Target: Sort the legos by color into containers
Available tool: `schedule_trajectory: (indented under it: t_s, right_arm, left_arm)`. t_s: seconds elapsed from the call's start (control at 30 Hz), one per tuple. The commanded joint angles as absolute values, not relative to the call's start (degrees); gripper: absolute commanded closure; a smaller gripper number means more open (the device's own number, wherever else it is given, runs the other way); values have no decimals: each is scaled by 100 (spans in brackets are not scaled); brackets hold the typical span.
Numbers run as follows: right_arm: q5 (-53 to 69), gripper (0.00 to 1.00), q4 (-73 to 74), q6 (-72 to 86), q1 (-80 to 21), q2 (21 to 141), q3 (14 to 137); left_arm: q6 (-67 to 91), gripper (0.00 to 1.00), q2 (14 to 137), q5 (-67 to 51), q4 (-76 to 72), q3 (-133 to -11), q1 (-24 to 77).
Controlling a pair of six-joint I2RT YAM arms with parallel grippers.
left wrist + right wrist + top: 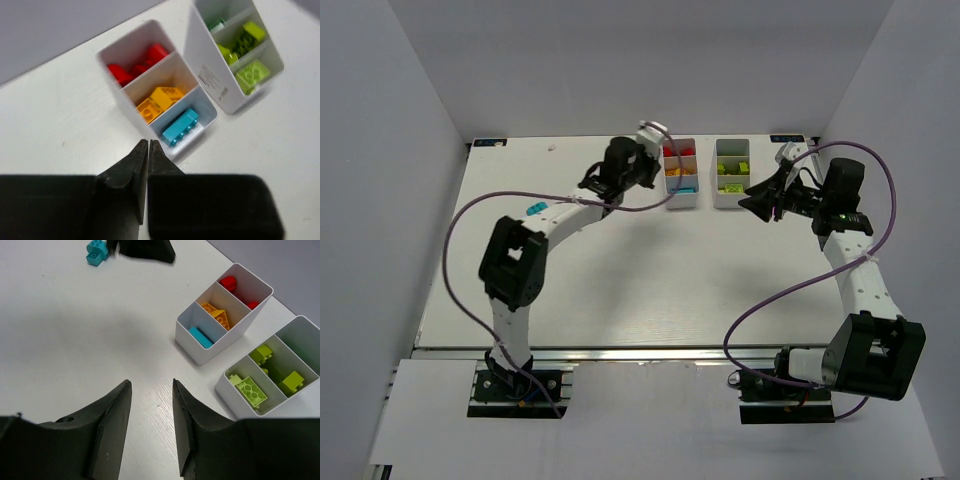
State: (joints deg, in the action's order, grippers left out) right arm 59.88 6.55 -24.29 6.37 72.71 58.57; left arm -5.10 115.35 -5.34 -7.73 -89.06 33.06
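white table [620, 290], red-orange-cyan bin [682, 202], green bin [210, 75], stray cyan lego [535, 209]

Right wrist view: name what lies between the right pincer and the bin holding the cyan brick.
Only bare table separates the right pincer from that bin, per the right wrist view.

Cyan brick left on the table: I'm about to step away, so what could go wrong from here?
The cyan brick lies right beside the left arm's forearm, which could sweep it away when moving. The left gripper, shut and empty, hangs close to the left bin; a careless move might nudge the bin.
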Motion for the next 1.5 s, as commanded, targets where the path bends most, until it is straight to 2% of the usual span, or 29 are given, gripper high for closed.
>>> schedule_trajectory:
  t_s: [0.0, 0.03, 0.07, 0.17, 0.3, 0.53, 0.73, 1.03, 1.47]
  right_arm:
    - [6152, 56, 922, -2724, 633, 7295, 5818]
    - [6144, 56, 958, -2742, 607, 7304, 5810]
    - [6109, 56, 1036, -2760, 589, 7321, 5801]
    - [5995, 55, 1212, -2839, 457, 7374, 5801]
    - [5705, 47, 1441, -2988, 194, 7453, 5827]
    - [5520, 45, 1643, -3102, -184, 7576, 5924]
    - [5484, 44, 1670, -3120, -193, 7611, 5941]
    - [5511, 43, 1784, -3138, -193, 7796, 6099]
    - [5458, 43, 2021, -3181, -211, 8007, 6486]
  left_arm:
    - [1473, 83, 10478, 316, 336, -8710, 2735]
    - [1798, 71, 10398, 238, 682, -8675, 2342]
    - [2385, 47, 10328, 168, 964, -8518, 2112]
    - [3198, 24, 9985, 289, 2149, -7957, 1303]
    - [3428, 16, 9677, 763, 2723, -7384, 529]
    - [2656, 16, 10202, 949, 3085, -7646, 229]
    - [785, 20, 10538, 642, 3103, -7963, 228]
    - [-1676, 20, 10160, 466, 2031, -7234, 237]
    - [-2259, 23, 11056, 167, 1863, -7998, 237]
